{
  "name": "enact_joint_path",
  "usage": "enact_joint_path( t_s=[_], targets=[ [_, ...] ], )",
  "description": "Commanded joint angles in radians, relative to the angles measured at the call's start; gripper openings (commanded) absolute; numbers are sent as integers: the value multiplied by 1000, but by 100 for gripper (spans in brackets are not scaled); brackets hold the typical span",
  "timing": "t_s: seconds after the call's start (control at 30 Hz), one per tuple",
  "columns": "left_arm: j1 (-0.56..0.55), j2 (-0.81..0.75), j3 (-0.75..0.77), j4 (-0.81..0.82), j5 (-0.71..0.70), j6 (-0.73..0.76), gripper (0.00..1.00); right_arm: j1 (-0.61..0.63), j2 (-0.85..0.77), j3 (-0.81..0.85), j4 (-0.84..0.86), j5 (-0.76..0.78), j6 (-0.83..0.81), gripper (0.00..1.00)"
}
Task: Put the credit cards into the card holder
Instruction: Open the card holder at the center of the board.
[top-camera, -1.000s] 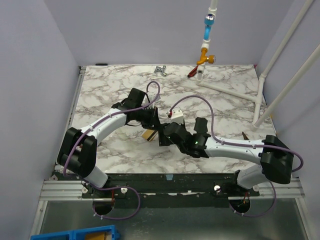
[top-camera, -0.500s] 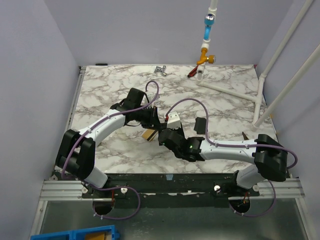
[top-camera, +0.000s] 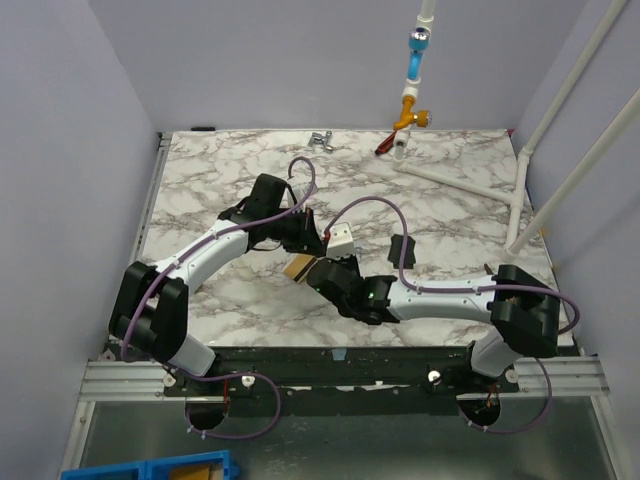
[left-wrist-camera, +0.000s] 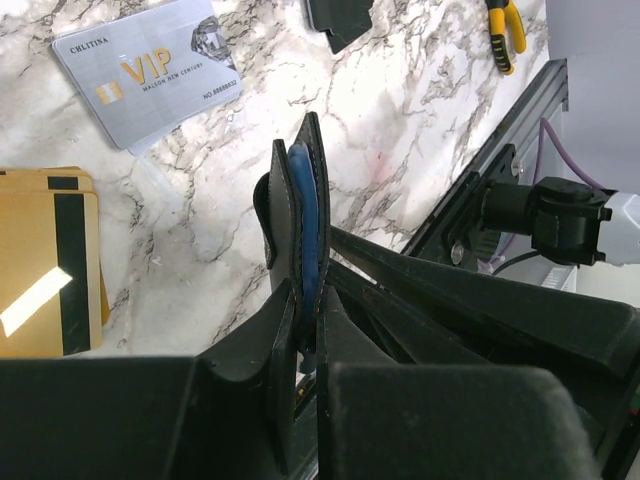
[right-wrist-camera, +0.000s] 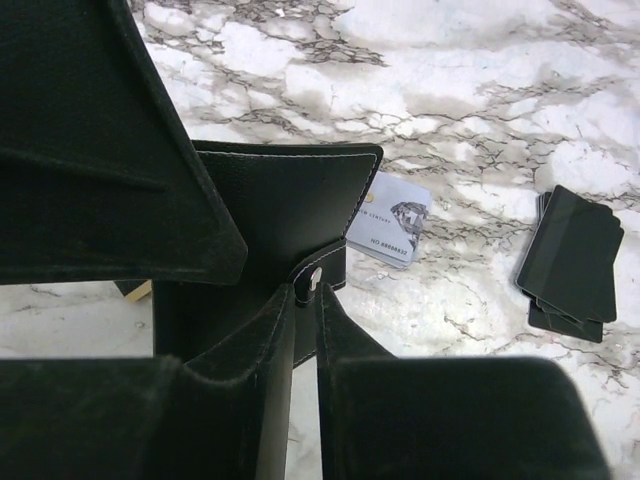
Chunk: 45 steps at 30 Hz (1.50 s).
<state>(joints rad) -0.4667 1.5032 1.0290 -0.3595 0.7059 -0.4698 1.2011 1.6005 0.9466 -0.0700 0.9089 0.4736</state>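
The black card holder (left-wrist-camera: 303, 200) stands on edge, its bluish lining showing, and my left gripper (left-wrist-camera: 305, 300) is shut on it. In the right wrist view the card holder (right-wrist-camera: 270, 215) fills the middle, and my right gripper (right-wrist-camera: 305, 295) is shut on its clasp tab (right-wrist-camera: 315, 280). The pale grey card (left-wrist-camera: 150, 65) lies flat on the marble beyond the holder; it also shows in the right wrist view (right-wrist-camera: 390, 225). The gold-tan card (left-wrist-camera: 45, 260) with its dark stripe lies beside the holder, and shows below both grippers in the top view (top-camera: 297, 268).
A small stack of black cards (top-camera: 403, 247) lies right of the grippers, also seen in the right wrist view (right-wrist-camera: 573, 258). A yellow-handled tool (left-wrist-camera: 505, 25) lies near the table's front edge. White pipes (top-camera: 460, 180) and a valve (top-camera: 405, 118) stand at the back right.
My right gripper has turned a little and closed on the card holder. The left gripper has shifted slightly.
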Motion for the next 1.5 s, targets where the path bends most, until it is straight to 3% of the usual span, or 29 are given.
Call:
enact_joint_path(
  t_s=[0.0,0.13,0.5,0.77,0.8,0.9,1.0,1.1,1.13,1.3,1.4,1.47],
  targets=[
    [-7,-52,-3,-18,92,-30,0,-12,-10,-37,-18,132,12,13],
    [-7,-55,-4,-19,92,-30,0,-20,-40,-62,-34,173,45,1],
    [-10,-60,-7,-19,90,-24,0,-80,-185,-136,-95,136,134,1],
    [-55,-24,-11,-17,62,12,0,-80,-285,-173,-178,-53,196,1],
    [-62,-14,-7,-16,60,15,0,-81,-303,-175,-209,-68,216,6],
    [-83,36,12,-21,56,36,0,-81,-378,-183,-290,-100,260,36],
    [-110,81,9,8,64,43,0,-88,-466,-189,-345,-114,288,48],
    [-141,134,13,27,55,63,2,-101,-528,-202,-363,-134,298,51],
    [-149,152,17,30,50,73,4,-107,-540,-206,-365,-143,300,51],
    [-155,204,31,5,7,138,44,-131,-528,-196,-370,-185,297,51],
    [-151,175,27,-26,0,187,60,-159,-509,-177,-358,-220,275,51],
    [-143,137,21,-45,6,213,81,-188,-501,-166,-339,-260,252,53]
  ],
)
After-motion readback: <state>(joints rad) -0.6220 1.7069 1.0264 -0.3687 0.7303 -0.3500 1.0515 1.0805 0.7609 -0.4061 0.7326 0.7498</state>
